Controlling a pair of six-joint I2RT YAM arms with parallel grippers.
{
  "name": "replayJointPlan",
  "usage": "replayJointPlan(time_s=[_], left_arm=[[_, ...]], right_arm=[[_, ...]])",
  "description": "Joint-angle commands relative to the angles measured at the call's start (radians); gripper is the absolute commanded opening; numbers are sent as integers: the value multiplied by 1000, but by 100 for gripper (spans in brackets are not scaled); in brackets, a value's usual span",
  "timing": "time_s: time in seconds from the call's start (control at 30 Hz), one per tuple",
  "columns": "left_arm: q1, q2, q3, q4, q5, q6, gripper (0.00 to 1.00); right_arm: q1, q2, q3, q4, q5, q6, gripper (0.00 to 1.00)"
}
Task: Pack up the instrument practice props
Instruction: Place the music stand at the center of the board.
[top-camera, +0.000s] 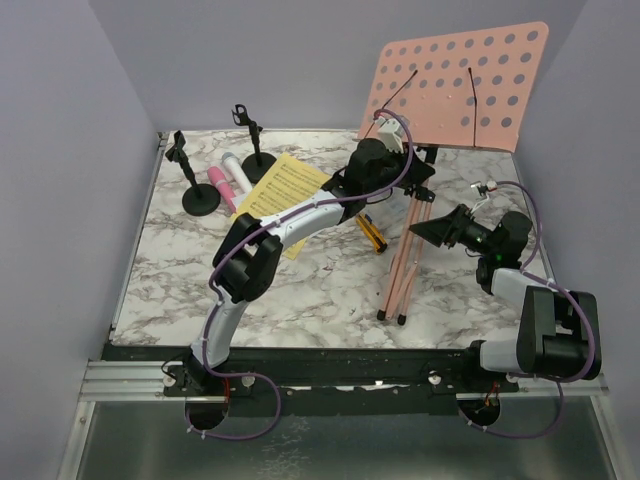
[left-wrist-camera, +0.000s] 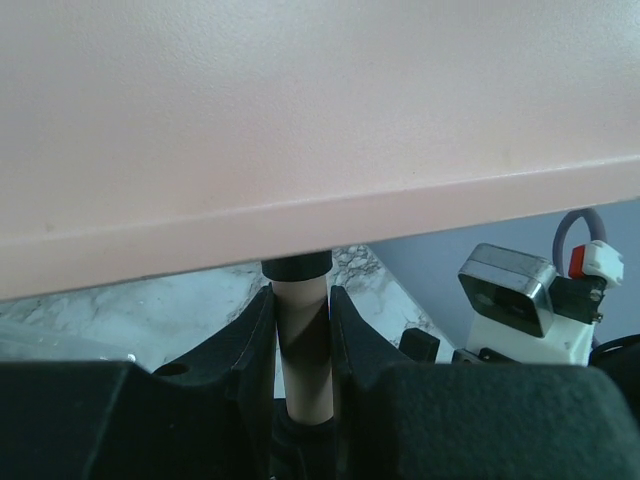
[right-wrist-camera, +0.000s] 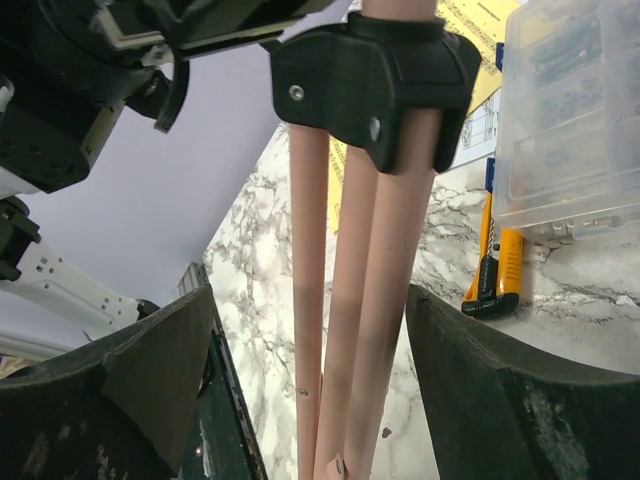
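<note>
Left fingers (left-wrist-camera: 228, 345) clamp pink rack (top-camera: 455, 85); knife (right-wrist-camera: 495, 268), clear box (right-wrist-camera: 570, 110) beside its legs.

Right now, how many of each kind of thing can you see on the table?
Microphones: 2, one pink, one white
Mic holders: 2, both black
Pink music rack: 1
Yellow sheet music: 1 pile, pages not countable
Utility knife: 1
Clear compartment box: 1
Total: 8
</note>
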Motion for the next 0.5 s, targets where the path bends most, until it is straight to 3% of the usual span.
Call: replayJointPlan(time_s=[0.0, 0.27, 0.47], left_arm=[[2, -46, 68, 274, 62, -25, 0], [6, -29, 86, 273, 88, -54, 0], [9, -9, 97, 275, 102, -71, 0]], right_arm=[[5, 16, 3, -4, 4, -21, 80], [28, 1, 7, 7, -24, -34, 79], [29, -1, 40, -122, 27, -112, 79]])
